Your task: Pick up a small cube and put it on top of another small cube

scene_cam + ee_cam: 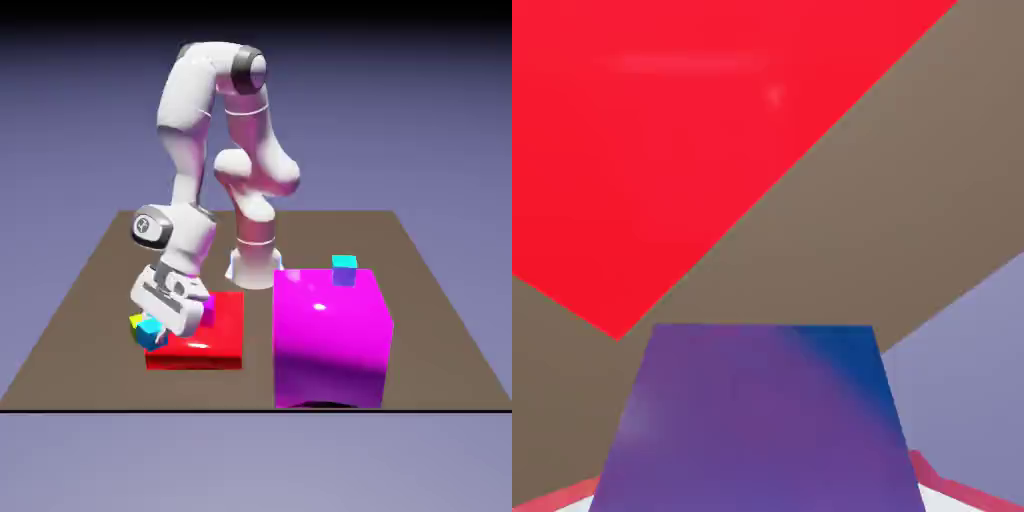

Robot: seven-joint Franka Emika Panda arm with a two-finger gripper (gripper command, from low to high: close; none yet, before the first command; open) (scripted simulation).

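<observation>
**Pincer:** the pincer (150, 328) is clamped on the small cube (153, 331). It is low over the table (80, 300), toward the near corner on the exterior view's left, just off the red block's (215, 340) edge. In the hand view the held cube (752, 420) fills the lower middle, its face shaded violet-blue.

**Target:** the olive cube (134, 320) shows only as a sliver just beside the held cube. I cannot tell whether they touch.

**Risks:**
- A lift could drag or knock the olive cube, being so close.
- The olive cube's top is tiny, so an off-centre release would topple the stack.

**Surroundings:**
- The table is plain matt brown.
- A magenta block (330, 340) carries another cyan cube (344, 268).
- The backdrop is blue-violet.
</observation>
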